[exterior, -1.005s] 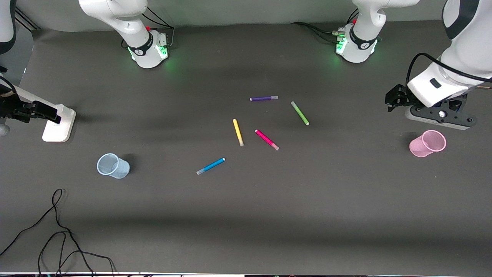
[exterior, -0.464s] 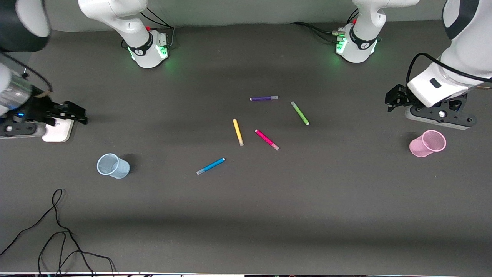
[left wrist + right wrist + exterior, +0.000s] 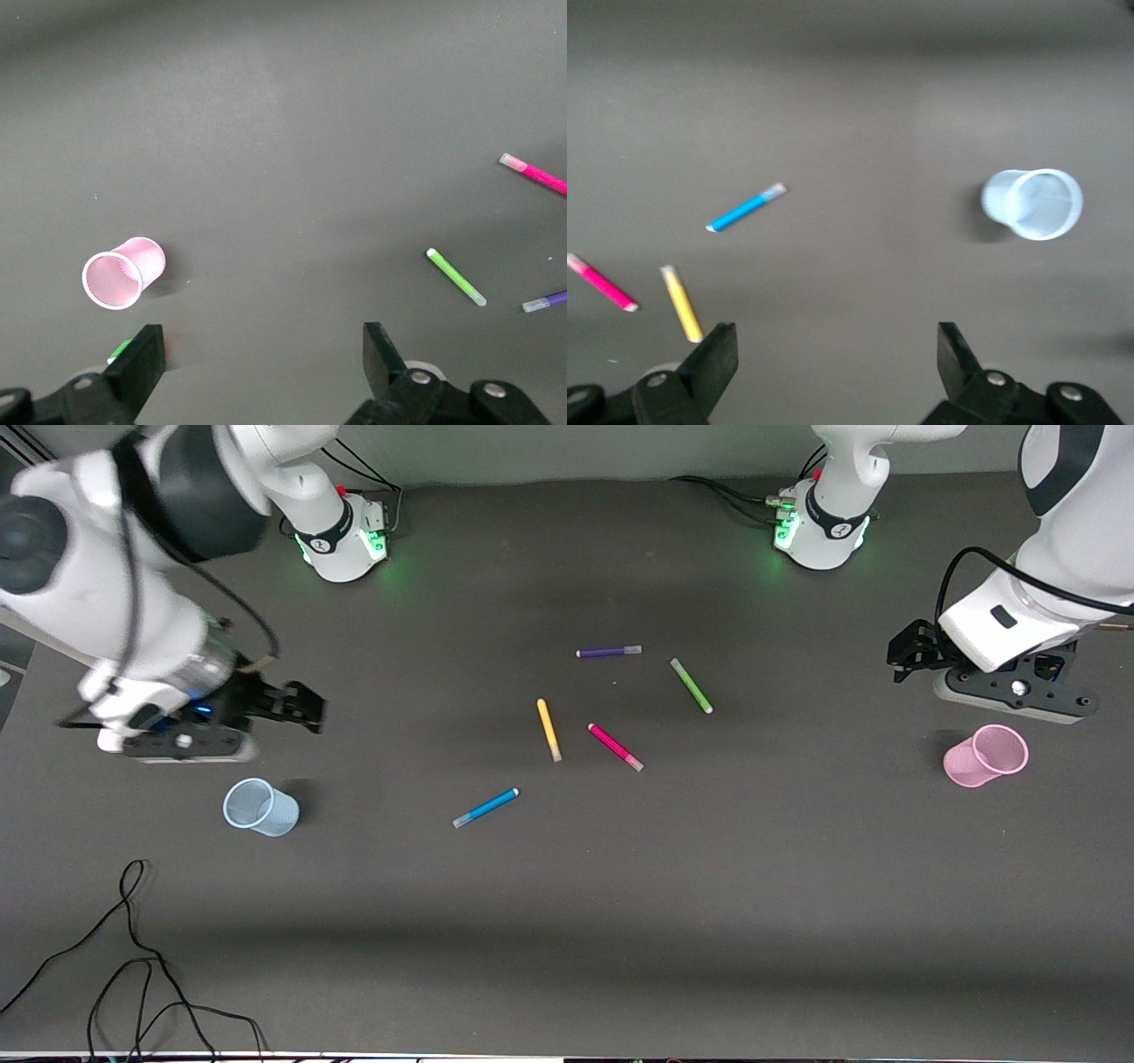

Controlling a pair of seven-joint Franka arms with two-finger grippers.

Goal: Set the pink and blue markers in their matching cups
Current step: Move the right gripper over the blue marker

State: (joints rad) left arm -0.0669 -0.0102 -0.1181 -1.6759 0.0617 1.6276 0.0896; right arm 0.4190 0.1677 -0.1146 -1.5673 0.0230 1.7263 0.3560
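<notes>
Right claw (image 3: 306, 707) was swung in over the table, spread empty, near blue cup (image 3: 260, 807) | left claw (image 3: 902, 657) parked released above pink cup (image 3: 984, 755) | blue marker (image 3: 485, 808), pink marker (image 3: 615, 747) lay mid-table, ungrasped.

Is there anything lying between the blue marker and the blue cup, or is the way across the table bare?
Nothing visible lies between them. The blue marker rests flat toward the middle of the table, the blue cup toward the right arm's end, with bare table between. The open right gripper hangs above the table near the cup.
</notes>
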